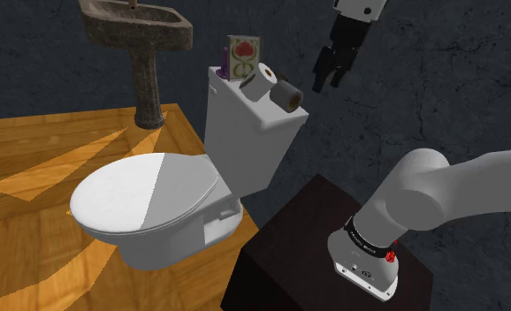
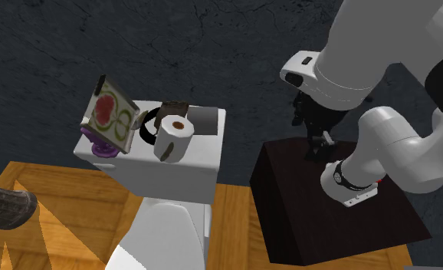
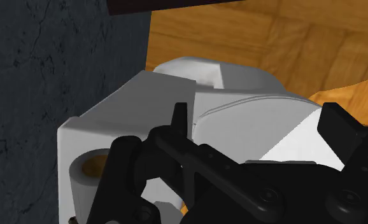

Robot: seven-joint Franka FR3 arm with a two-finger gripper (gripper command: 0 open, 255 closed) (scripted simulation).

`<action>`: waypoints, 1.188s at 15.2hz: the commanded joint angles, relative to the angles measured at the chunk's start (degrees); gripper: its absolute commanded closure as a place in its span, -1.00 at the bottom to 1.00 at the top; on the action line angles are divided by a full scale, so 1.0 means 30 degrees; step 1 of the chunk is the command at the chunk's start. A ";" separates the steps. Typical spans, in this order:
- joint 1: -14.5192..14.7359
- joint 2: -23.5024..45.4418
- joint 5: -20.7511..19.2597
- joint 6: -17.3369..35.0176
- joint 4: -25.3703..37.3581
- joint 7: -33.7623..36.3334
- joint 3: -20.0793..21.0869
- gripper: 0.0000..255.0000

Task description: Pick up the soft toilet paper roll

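white paper roll (image 2: 174,139) on toilet tank (image 2: 193,178), dark stand (image 2: 289,207) beside

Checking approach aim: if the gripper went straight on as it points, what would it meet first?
Probably the toilet lid, seen between the fingers of the open gripper in the wrist view, though depth is unclear. The white toilet paper roll lies outside one finger, off that line.

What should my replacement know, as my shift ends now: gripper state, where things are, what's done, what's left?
Gripper: jaws open, empty, in the air to the shoulder view's right of the toilet tank.
White toilet paper roll: lying on its side on the tank lid, beside a dark grey roll.
Done: nothing grasped yet.
Left: bring the gripper over the white roll, lower, close on it, lift.
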 commanded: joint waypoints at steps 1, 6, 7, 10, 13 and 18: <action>0.0000 0.0000 0.0000 0.0000 0.0000 0.0000 0.0000 -1.00; -0.0823 -0.3052 -0.1473 0.7206 -0.5475 -0.0396 -0.0695 -1.00; -0.1031 -0.3451 -0.1800 0.8766 -0.6470 -0.0468 -0.0902 -1.00; -0.1789 -0.4001 -0.2857 1.3832 -0.9178 -0.0694 -0.1663 -1.00; -0.2743 -0.3169 -0.3998 1.9720 -1.1316 -0.0943 -0.2588 -1.00; -0.4396 0.2525 -0.5555 3.1779 -1.2806 -0.1366 -0.3942 -1.00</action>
